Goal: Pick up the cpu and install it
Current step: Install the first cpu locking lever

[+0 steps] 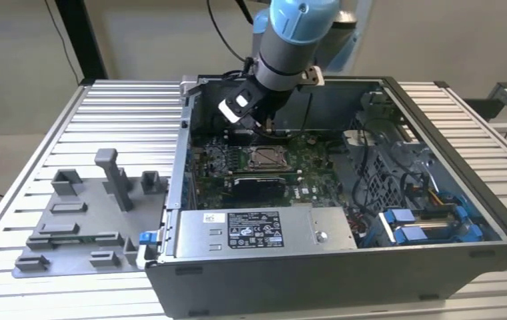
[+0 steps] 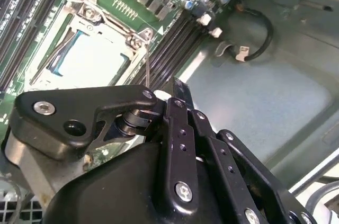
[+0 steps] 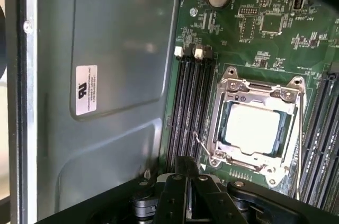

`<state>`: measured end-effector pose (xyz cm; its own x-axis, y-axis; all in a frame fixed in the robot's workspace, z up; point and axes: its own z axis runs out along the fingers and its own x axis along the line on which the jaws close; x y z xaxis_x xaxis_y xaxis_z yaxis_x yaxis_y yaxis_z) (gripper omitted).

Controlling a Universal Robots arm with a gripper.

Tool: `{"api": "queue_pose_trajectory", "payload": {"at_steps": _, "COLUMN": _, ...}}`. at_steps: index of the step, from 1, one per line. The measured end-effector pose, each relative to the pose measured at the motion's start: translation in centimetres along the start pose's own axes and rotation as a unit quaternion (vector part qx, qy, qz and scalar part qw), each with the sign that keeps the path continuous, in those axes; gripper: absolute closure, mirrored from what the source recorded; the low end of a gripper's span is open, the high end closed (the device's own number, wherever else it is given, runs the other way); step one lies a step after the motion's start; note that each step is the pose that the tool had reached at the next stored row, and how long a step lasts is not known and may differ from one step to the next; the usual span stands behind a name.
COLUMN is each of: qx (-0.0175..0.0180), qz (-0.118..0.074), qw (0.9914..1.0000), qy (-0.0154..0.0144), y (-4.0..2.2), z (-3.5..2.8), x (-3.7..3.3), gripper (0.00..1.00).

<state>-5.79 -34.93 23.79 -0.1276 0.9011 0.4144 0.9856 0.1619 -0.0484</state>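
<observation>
cpu: the cpu (image 3: 251,126) lies flat in its socket on the board (image 3: 254,38); its pale top shows through the frame's window in both wrist views.
frame: the metal frame (image 3: 259,89) is folded down over the cpu's edges.
lever: a thin wire lever (image 3: 200,147) runs along the frame's side towards me. I can't make out whether its end is hooked under the catch.
my jaws: my gripper (image 3: 185,168) has its jaws drawn together on nothing. The tip hangs just beside the lever's end, between the socket and the memory slots (image 3: 190,102).
place: in the exterior view I'm low inside the open case (image 1: 467,193), just far of the socket; the grey fixture (image 1: 85,213) sits well apart on the exterior view's left.
step: the cpu is seated, so I judge the work is at locking it in.
need: a narrow tip held on the wire alone, clear of the slots and the cpu's top.
</observation>
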Motion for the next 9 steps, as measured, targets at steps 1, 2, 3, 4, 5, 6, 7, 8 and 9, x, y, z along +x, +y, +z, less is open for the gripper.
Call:
{"api": "queue_pose_trajectory", "payload": {"at_steps": 1, "qx": -0.0024, "qz": -0.001, "qw": 1.0, "qy": -0.0005, "y": -0.17, "z": 0.14, "x": -0.03, "gripper": 1.0}}
{"api": "queue_pose_trajectory", "payload": {"at_steps": 2, "qx": -0.0045, "qz": -0.001, "qw": 0.99999, "qy": -0.0008, "y": -0.37, "z": 0.3, "x": -0.07, "gripper": 1.0}}
{"api": "queue_pose_trajectory", "payload": {"at_steps": 3, "qx": -0.0065, "qz": -0.002, "qw": 0.99998, "qy": -0.0012, "y": -0.57, "z": 0.48, "x": -0.11, "gripper": 1.0}}
{"api": "queue_pose_trajectory", "payload": {"at_steps": 4, "qx": -0.0084, "qz": -0.002, "qw": 0.99996, "qy": -0.0015, "y": -0.77, "z": 0.64, "x": -0.15, "gripper": 1.0}}
{"api": "queue_pose_trajectory", "payload": {"at_steps": 5, "qx": -0.0103, "qz": -0.003, "qw": 0.99994, "qy": -0.0018, "y": -0.97, "z": 0.81, "x": -0.19, "gripper": 1.0}}
{"api": "queue_pose_trajectory", "payload": {"at_steps": 6, "qx": -0.012, "qz": -0.003, "qw": 0.99992, "qy": -0.0021, "y": -1.17, "z": 0.98, "x": -0.23, "gripper": 1.0}}
{"api": "queue_pose_trajectory", "payload": {"at_steps": 7, "qx": -0.0133, "qz": -0.003, "qw": 0.9999, "qy": -0.0023, "y": -1.31, "z": 1.11, "x": -0.27, "gripper": 1.0}}
{"api": "queue_pose_trajectory", "payload": {"at_steps": 8, "qx": -0.0142, "qz": -0.003, "qw": 0.99989, "qy": -0.0024, "y": -1.38, "z": 1.19, "x": -0.32, "gripper": 1.0}}
{"api": "queue_pose_trajectory", "payload": {"at_steps": 9, "qx": -0.0154, "qz": -0.001, "qw": 0.99988, "qy": -0.0025, "y": -1.41, "z": 1.29, "x": -0.37, "gripper": 1.0}}
